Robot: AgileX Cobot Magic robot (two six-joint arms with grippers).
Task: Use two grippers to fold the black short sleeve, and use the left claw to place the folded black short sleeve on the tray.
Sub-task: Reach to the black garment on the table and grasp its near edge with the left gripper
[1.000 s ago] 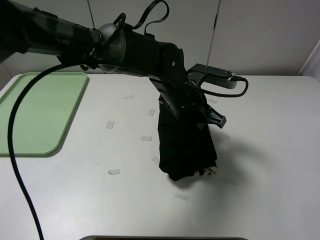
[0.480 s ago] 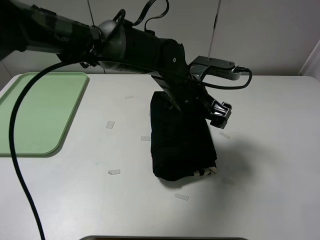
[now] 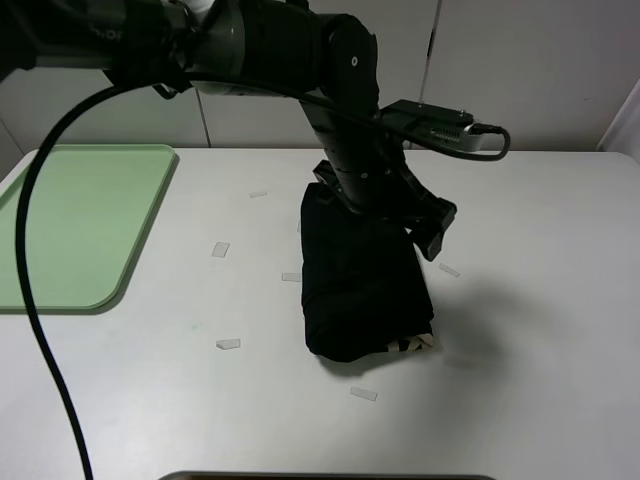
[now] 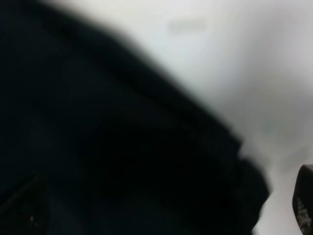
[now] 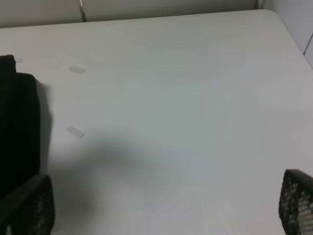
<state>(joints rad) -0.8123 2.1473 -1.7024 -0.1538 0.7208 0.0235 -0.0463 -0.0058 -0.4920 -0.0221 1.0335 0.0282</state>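
The left gripper [image 3: 425,225] hangs over the far part of the black short sleeve [image 3: 362,285], its jaws spread apart and holding nothing. In the exterior high view 1 dark fingertip [image 3: 432,243] juts out past the cloth's right edge, over bare table [image 3: 540,330]. In the left wrist view, blurred and very close, the shirt fills most of the picture as a dark mass, with only the tips of both fingers [image 4: 304,205] showing at the edges.

Below and in front of this gripper the shirt lies folded into a compact upright rectangle on the white table, a bit of pale lettering [image 3: 412,345] peeking out at its near right corner. Several small clear tape strips [image 3: 228,344] are scattered on the table around it.

The tray [image 3: 75,225] sits well apart, far to the gripper's left at the table's edge, with no cloth on it.

The right gripper [image 5: 161,215] shows 2 mesh-faced fingertips [image 5: 296,208] set wide apart over bare table, the shirt's edge [image 5: 18,129] just beside 1 of them.
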